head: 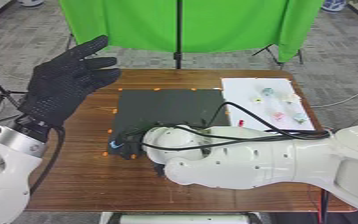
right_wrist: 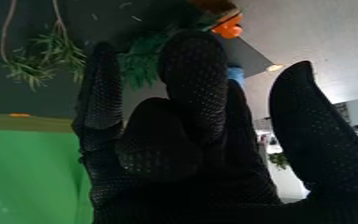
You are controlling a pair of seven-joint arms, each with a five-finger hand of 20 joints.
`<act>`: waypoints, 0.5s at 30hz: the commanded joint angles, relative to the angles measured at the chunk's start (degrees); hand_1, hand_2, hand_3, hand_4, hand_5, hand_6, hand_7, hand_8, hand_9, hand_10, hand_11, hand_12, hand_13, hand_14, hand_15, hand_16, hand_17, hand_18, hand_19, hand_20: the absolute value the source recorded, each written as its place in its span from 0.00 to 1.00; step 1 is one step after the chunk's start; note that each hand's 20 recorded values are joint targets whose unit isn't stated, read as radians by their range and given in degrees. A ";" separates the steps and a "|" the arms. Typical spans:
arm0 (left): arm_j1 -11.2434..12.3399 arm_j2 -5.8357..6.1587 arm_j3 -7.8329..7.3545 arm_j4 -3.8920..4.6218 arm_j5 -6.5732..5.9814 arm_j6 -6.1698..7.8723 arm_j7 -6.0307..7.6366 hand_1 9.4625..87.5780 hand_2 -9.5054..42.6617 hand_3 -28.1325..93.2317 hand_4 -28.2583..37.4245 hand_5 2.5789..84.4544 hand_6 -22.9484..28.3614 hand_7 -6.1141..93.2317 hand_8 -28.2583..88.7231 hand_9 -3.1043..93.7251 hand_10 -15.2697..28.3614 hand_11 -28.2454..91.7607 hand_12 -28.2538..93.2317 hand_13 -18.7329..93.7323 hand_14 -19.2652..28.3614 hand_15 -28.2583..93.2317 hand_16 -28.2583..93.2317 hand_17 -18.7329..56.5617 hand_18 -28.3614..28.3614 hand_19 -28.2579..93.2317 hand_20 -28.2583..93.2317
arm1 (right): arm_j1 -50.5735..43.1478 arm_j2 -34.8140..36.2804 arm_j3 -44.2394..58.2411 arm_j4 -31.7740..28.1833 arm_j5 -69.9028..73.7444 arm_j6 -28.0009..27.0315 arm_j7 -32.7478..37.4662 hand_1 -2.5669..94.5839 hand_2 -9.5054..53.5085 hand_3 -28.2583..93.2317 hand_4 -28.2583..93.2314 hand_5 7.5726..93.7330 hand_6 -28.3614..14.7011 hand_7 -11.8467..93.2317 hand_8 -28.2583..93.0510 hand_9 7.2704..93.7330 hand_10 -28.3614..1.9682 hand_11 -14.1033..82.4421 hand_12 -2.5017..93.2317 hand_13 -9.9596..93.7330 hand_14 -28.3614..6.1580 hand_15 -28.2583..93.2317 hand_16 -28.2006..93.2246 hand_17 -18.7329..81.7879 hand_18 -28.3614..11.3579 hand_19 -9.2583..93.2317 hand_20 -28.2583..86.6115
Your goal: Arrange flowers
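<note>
Right robot hand (right_wrist: 189, 175) positioned at dark mat (head: 162, 107); grip cannot be told. Green sprigs (right_wrist: 64, 52) laid on mat. Left robot hand (head: 62, 85) raised, relaxed. Small flowers (head: 278, 115) unarranged on white sheet (head: 241, 95) on counter (head: 87, 192); arranging judged mostly undone.

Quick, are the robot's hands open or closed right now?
Left hand: open, holding nothing.
Right hand: can't tell if it's open, closed or holding something.

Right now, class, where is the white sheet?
In the head view, the white sheet lies on the right side of the table near its far edge, just right of the dark mat.
</note>
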 commanded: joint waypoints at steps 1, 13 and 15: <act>2.35 -0.09 -1.25 -0.64 -0.09 0.48 1.28 0.18 0.34 0.86 0.05 0.35 0.60 0.22 0.15 0.33 0.85 0.48 0.32 0.35 1.00 0.65 0.15 0.13 0.99 0.73 0.36 | 1.32 -1.18 -0.14 -0.48 -1.35 -2.30 4.45 0.20 0.35 0.94 0.05 0.34 0.75 0.22 0.14 0.88 0.46 0.75 0.22 0.88 0.56 0.94 0.38 0.47 0.11 0.88 0.45; 9.70 0.49 -5.11 -3.12 -0.05 3.46 6.02 0.18 0.34 0.86 0.05 0.35 0.60 0.22 0.15 0.33 0.85 0.48 0.33 0.35 1.00 0.65 0.15 0.12 1.00 0.73 0.36 | 7.65 -0.39 -5.88 -2.58 -0.13 10.79 3.86 0.19 0.34 0.95 0.05 0.44 0.71 0.22 0.14 0.91 0.47 0.74 0.23 0.90 0.56 0.94 0.39 0.47 0.09 0.87 0.44; 10.92 -0.01 -5.87 -3.69 -0.02 3.80 6.19 0.18 0.34 0.86 0.05 0.35 0.60 0.22 0.15 0.33 0.85 0.47 0.33 0.35 1.00 0.65 0.15 0.12 1.00 0.73 0.36 | 8.66 0.61 -7.21 -3.73 0.35 16.89 1.57 0.19 0.33 0.95 0.05 0.46 0.70 0.22 0.14 0.91 0.46 0.72 0.22 0.90 0.55 0.94 0.39 0.47 0.08 0.87 0.44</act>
